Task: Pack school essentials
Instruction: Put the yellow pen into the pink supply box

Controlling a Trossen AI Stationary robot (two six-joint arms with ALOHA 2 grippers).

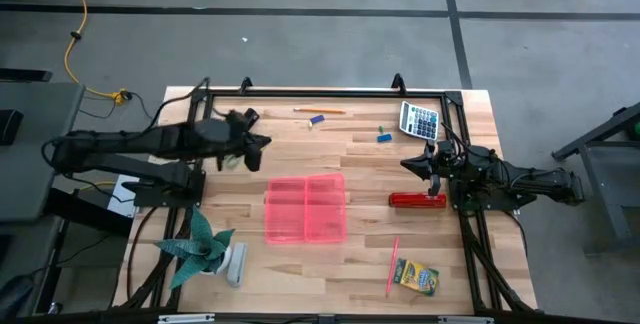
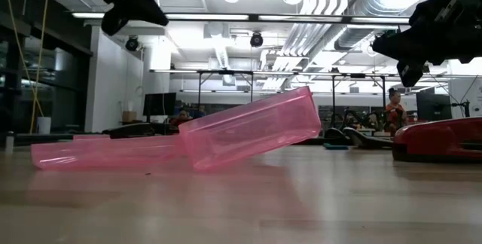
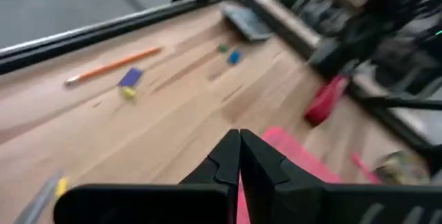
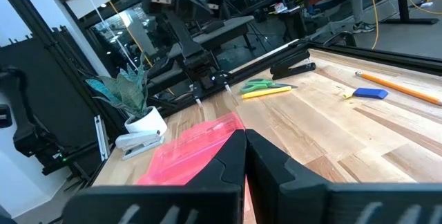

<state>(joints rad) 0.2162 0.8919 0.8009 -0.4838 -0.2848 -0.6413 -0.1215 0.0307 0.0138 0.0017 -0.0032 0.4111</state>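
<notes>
Front-right of the pink case (image 1: 305,209), closest to the table's front edge: crayon box (image 1: 416,277), with a pink pencil (image 1: 392,264) just beside it on the side facing the case. Pencil's long axis roughly front to back, nearly parallel to the case's right wall.

Case itself open at mid-table, one half flat, the other tilted up, nothing visible inside. So packing judged not yet begun.

Just right of the case: red stapler (image 1: 417,201). Above and slightly behind that, the right gripper (image 1: 418,164), fingers pressed together, carrying nothing. Crayon box and pink pencil well forward of it, on the same side of the case, so clearly the right arm's reach, not the left's.

Back-left of the case: left gripper (image 1: 258,144), likewise pinched closed and empty, raised off the wood. Green-handled scissors (image 4: 261,84) and a yellow pen (image 4: 266,92) left of the case, close under that gripper, lying side by side. Probably the left arm's nearest pick, needing an opening and a descent first.

Farther back of the case: blue eraser (image 1: 317,120) beside an orange pencil (image 1: 320,111) lying along the rear edge; then, back-right, a second blue eraser (image 1: 384,137) and a green eraser (image 1: 380,127). Farthest back-right: calculator (image 1: 419,120).
</notes>
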